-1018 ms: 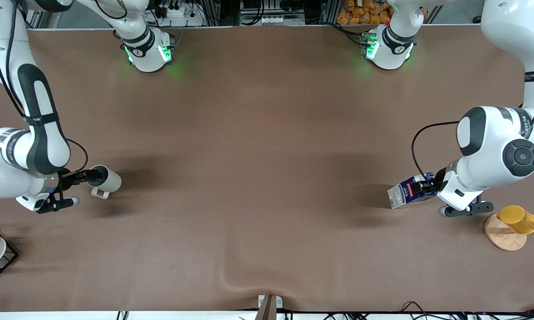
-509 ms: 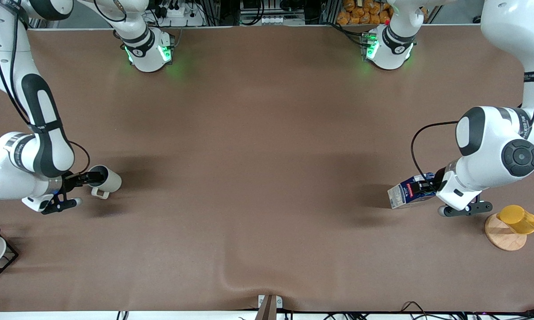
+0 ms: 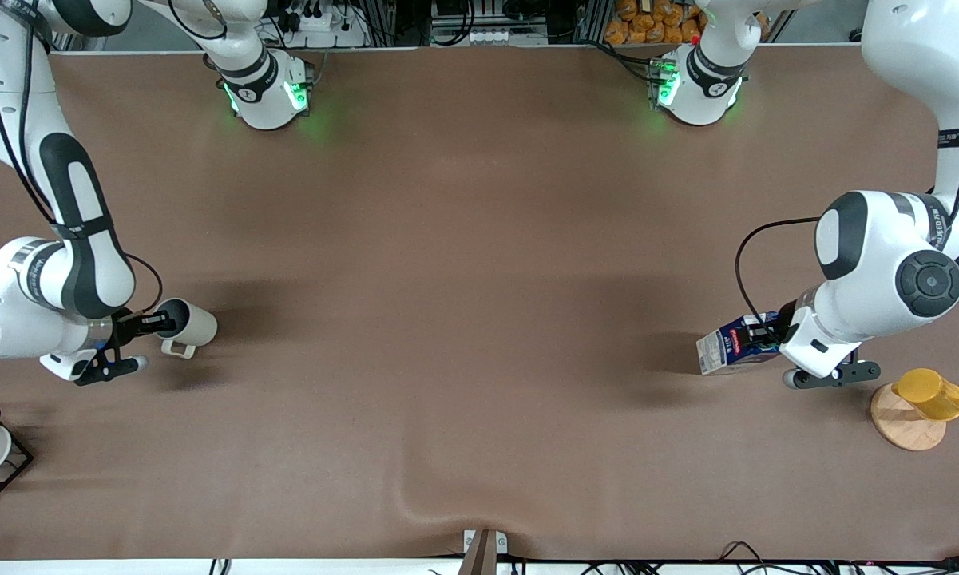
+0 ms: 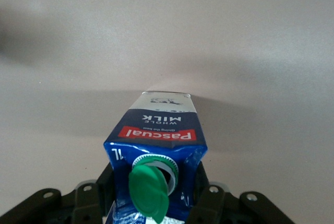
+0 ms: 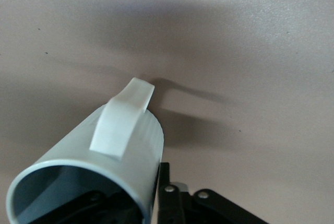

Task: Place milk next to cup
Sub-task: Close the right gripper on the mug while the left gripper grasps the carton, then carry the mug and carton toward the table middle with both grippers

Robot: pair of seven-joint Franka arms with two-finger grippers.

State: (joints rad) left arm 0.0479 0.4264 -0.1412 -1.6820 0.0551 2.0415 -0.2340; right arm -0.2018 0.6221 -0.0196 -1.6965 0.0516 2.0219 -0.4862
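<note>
One milk [image 3: 728, 344], three cups [image 3: 190, 327] (perhaps more hidden), two arms [image 3: 886, 263].

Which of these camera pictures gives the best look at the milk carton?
The left wrist view: the milk is close up in its lower middle, label and green cap readable, held by the left claw. The front view shows it small; the right wrist view doesn't show it.

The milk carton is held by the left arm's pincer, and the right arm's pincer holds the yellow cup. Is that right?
Not quite. The left pincer does hold the milk carton, but the right pincer grips the beige mug, not the yellow cup, which sits on its wooden disc at the left arm's end. The front view shows this.
</note>
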